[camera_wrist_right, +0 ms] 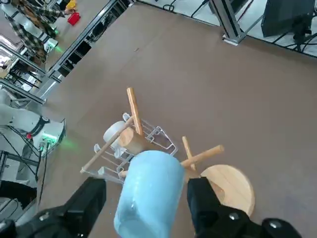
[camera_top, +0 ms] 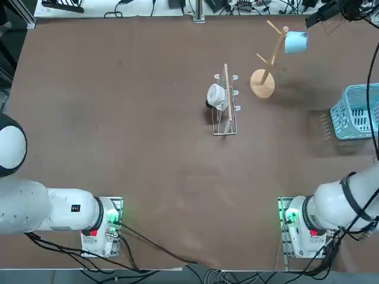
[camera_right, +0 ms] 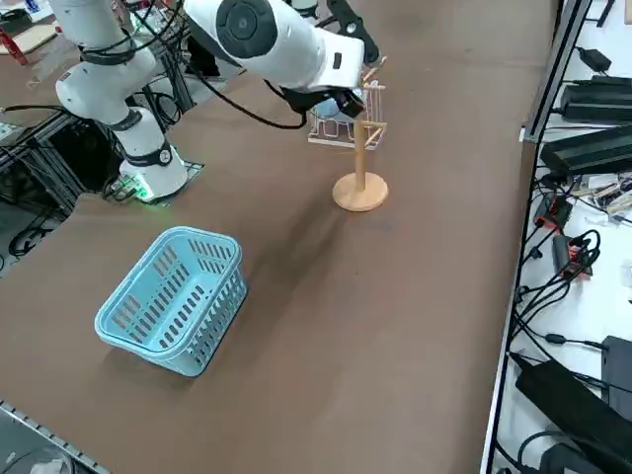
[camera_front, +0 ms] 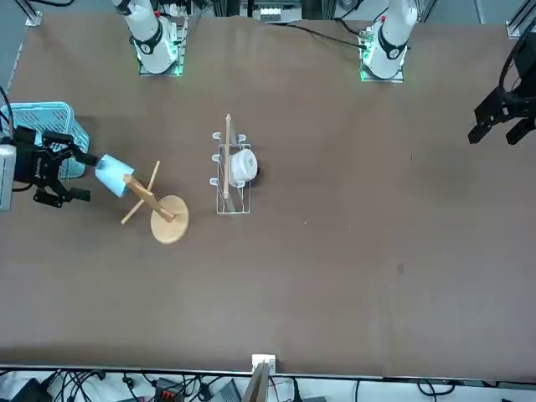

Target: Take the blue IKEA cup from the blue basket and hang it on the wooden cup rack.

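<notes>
Now the blue IKEA cup (camera_wrist_right: 148, 196) sits at the top of the wooden cup rack (camera_wrist_right: 188, 163), fingers (camera_wrist_right: 89, 198) spread either side, not touching; light, stiff, slippery plastic, best gripped across its wall.

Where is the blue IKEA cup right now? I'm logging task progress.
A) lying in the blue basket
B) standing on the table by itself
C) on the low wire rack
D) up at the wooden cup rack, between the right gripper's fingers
D: the blue IKEA cup sits at the top of the wooden cup rack, between the fingers of the right gripper; the blue basket holds nothing.
</notes>
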{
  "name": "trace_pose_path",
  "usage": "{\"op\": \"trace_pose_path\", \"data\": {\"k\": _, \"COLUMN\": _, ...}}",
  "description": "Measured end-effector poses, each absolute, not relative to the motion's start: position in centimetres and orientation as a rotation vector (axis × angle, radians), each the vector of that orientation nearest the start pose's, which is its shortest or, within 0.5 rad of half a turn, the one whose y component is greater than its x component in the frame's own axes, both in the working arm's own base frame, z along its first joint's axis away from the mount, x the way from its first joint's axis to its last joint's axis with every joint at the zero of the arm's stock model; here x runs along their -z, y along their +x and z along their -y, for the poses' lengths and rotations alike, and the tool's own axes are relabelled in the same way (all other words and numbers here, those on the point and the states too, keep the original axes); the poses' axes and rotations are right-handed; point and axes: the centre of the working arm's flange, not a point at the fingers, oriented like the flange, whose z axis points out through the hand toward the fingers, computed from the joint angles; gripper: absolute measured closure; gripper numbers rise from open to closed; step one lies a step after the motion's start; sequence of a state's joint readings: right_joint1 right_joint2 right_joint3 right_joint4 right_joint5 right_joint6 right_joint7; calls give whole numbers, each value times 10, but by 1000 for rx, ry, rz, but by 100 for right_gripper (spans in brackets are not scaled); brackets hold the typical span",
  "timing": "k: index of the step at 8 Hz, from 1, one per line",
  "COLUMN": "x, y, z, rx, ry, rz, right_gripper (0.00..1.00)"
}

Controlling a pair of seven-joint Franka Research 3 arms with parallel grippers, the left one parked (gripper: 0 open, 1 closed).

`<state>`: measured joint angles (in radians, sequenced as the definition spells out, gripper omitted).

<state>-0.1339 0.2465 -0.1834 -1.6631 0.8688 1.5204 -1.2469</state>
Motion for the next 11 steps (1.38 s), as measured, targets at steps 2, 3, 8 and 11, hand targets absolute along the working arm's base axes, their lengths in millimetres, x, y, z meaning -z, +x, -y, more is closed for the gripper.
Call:
{"op": "trace_pose_path", "data": {"k": 2, "x": -510, "y": 585, "z": 119, "rx": 319, "ry": -2156, "rz": 867, "right_gripper": 0}}
{"op": "trace_pose_path", "data": {"k": 3, "x": -534, "y": 575, "z": 132, "rx": 268, "ry": -2215, "rz": 849, "right_gripper": 0}}
{"op": "trace_pose_path", "data": {"k": 8, "x": -611, "y": 540, "z": 145, "rx": 32, "ry": -2592, "rz": 598, "right_gripper": 0}}
{"op": "trace_pose_path", "data": {"k": 11, "x": -610, "y": 542, "z": 120, "rx": -177, "ry": -2831, "rz": 398, "right_gripper": 0}}
